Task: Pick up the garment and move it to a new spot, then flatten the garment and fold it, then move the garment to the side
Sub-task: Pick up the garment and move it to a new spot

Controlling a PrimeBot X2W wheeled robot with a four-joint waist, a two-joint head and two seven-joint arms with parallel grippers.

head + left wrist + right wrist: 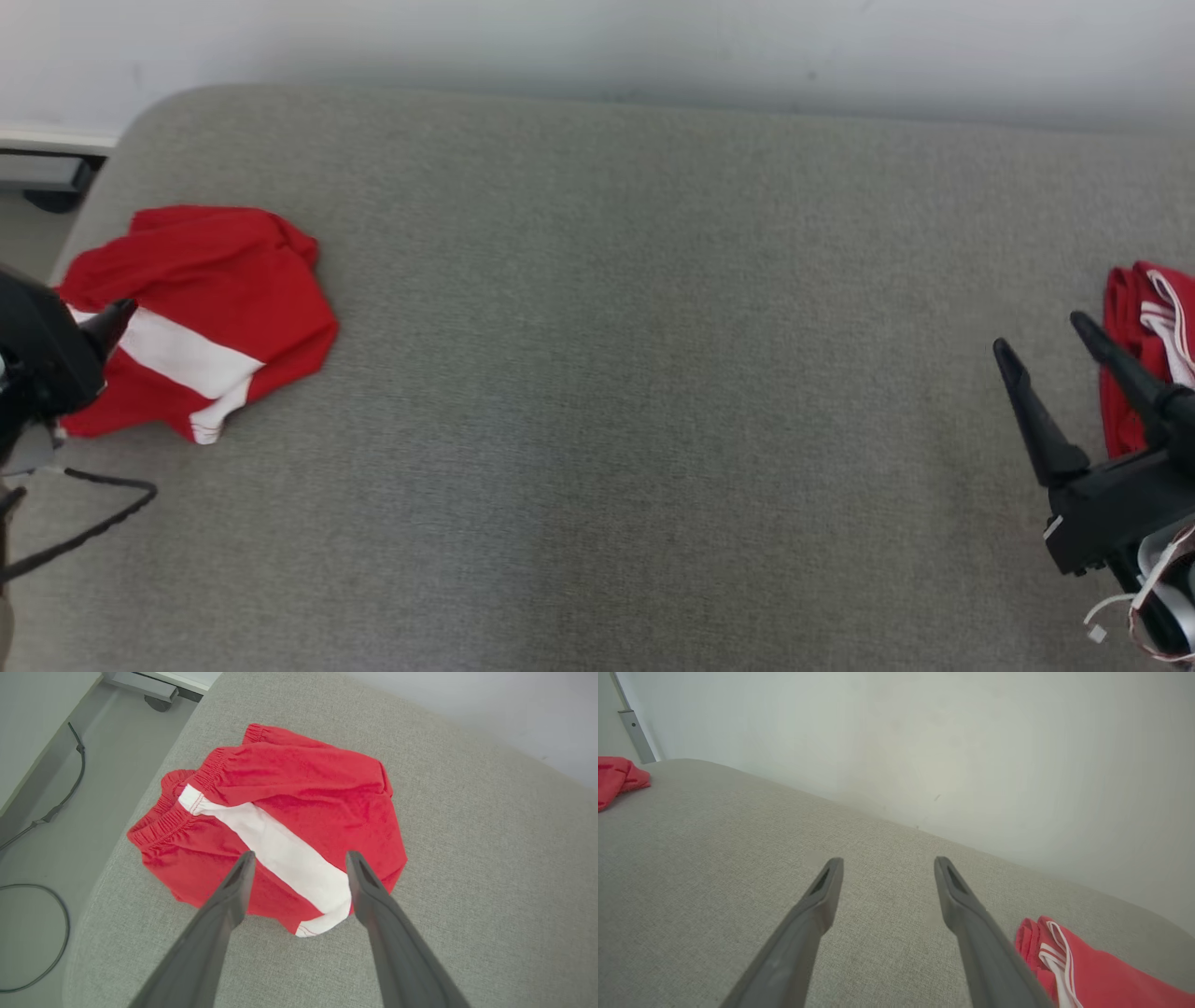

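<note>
At the left edge of the grey padded counter [597, 373], a crumpled red garment [201, 308] with a white stripe is framed by the open, empty left end effector [301, 858]. The right end effector [1041, 334] is held open beside a second red cloth [1130, 294].

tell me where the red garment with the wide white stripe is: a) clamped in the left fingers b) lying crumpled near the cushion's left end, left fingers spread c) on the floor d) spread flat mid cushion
B: the red garment lies bunched on the grey cushion by its left end, and the left fingers stand spread apart, closed on nothing.
</note>
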